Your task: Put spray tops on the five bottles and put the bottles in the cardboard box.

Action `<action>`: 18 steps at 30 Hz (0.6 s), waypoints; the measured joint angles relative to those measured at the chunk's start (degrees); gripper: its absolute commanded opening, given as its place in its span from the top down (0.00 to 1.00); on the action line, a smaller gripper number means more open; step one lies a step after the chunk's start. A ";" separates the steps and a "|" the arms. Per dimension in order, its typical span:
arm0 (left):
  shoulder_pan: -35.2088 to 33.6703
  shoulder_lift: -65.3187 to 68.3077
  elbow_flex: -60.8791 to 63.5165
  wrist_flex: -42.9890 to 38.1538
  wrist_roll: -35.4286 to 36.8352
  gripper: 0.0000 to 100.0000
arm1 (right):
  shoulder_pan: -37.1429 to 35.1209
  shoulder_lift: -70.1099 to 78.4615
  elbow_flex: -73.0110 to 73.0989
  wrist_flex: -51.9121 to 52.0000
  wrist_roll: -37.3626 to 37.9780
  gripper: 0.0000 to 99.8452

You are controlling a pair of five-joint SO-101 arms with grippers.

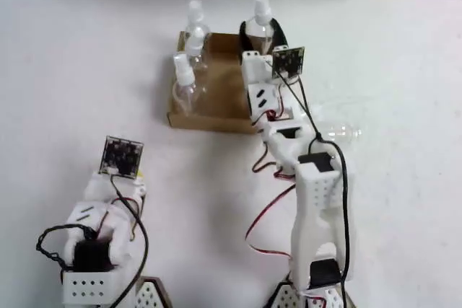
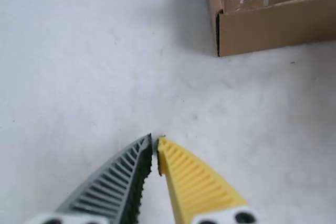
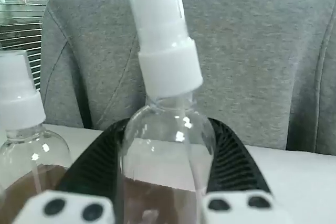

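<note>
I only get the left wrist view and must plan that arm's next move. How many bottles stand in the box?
Observer: In the high view, three capped bottles stand along the left side of the cardboard box.
Operator: What is the right arm up to?
Observer: The right gripper holds a fourth bottle, with its spray top on, at the box's far right corner.
Operator: And the fifth?
Observer: A clear bottle lies on its side on the table, to the right of the right arm; I cannot tell whether it has a top.
</note>
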 measured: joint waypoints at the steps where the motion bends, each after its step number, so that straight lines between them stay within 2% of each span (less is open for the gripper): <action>1: 0.00 0.00 0.00 0.00 0.00 0.98 | -0.09 0.62 -0.53 0.00 0.00 0.98; 18: 0.00 0.00 0.00 0.00 0.00 0.98 | 1.41 9.14 -9.41 0.00 0.00 0.98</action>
